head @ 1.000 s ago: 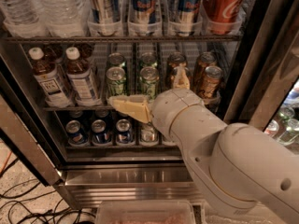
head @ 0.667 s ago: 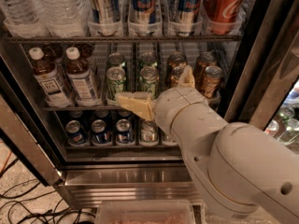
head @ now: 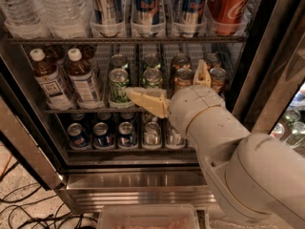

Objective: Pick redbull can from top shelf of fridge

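While spread wide and holding nothing down by the short cans (head: pixel 118 82) of the middle rack (head: pixel 90 110), raise the gripper (head: pixel 166 78) to the redbull can (head: pixel 147 4) upright in its clear tray (head: pixel 147 30) on the top shelf (head: pixel 71 40); straddle the body squarely before closing.

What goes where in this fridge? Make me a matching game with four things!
Things:
1 redbull can
2 Coca-Cola can
3 brown bottles
4 end effector

Places:
A standing at the left end of the middle shelf
B far right on the top shelf
C open, in front of the middle shelf
D centre of the top shelf

Pairs: 1-D, 2-B, 3-A, 4-C.
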